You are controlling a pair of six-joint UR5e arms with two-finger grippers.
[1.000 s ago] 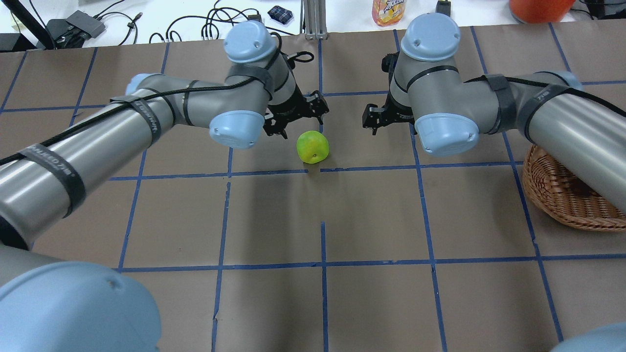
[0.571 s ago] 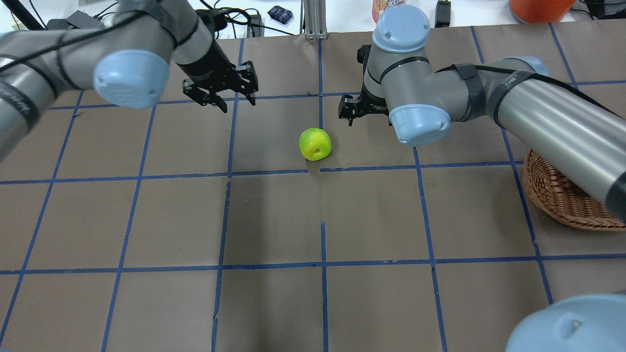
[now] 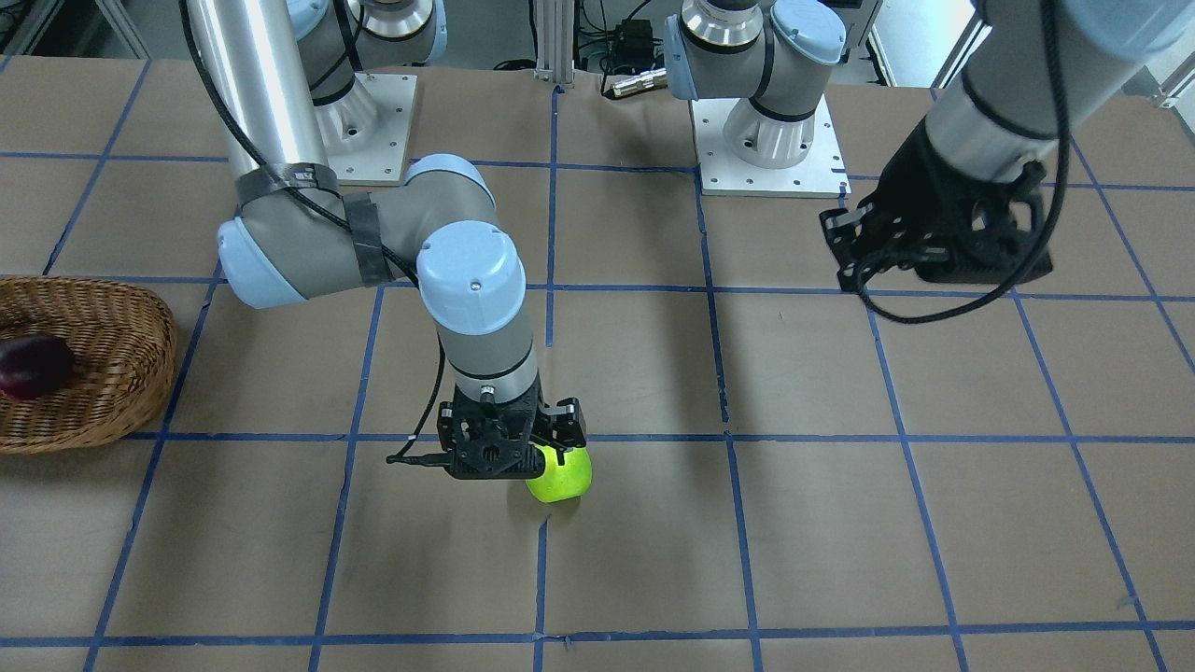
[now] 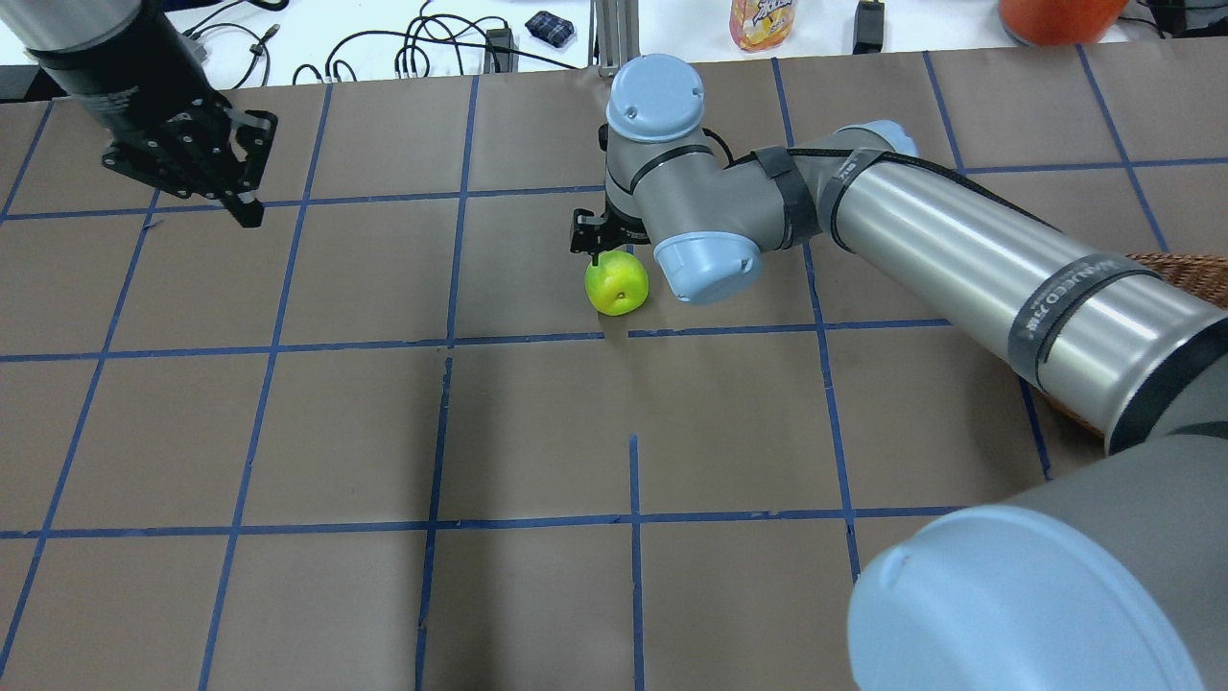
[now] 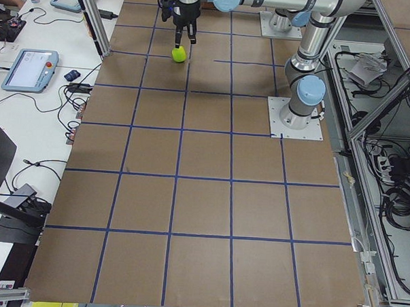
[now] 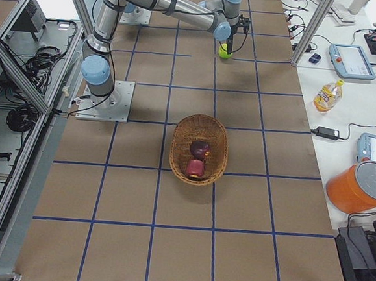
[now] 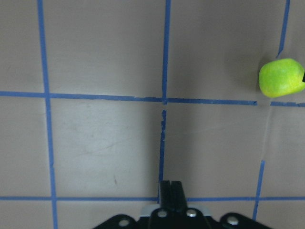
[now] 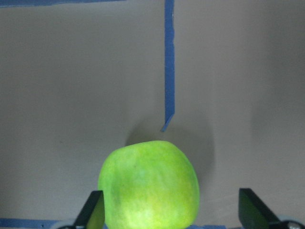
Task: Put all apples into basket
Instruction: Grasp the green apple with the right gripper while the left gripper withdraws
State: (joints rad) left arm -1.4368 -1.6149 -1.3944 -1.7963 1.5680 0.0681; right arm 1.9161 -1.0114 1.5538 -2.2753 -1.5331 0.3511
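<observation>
A bright green apple (image 4: 617, 285) (image 3: 560, 476) rests on the brown table near its middle. My right gripper (image 3: 513, 448) (image 4: 590, 235) is low over it and open. In the right wrist view the apple (image 8: 148, 186) lies between the two fingers (image 8: 95, 212), closer to the left one, with no grip on it. The wicker basket (image 6: 176, 146) (image 3: 140, 373) holds a dark maroon apple (image 6: 200, 148) (image 3: 33, 366) and a red apple (image 6: 194, 168). My left gripper (image 4: 245, 206) (image 3: 845, 271) hangs far off with its pads (image 7: 170, 188) together and nothing in it.
Beyond the table's far edge are cables, a drink bottle (image 4: 763, 21) and an orange container (image 4: 1055, 19). The right forearm (image 4: 1007, 278) crosses above the basket (image 4: 1180, 264). Both arm bases (image 3: 766, 140) are bolted near the robot's side.
My left arm has swung away to the far left. My right gripper has moved left and down until its fingers are just above the green apple. The apple has not moved.
</observation>
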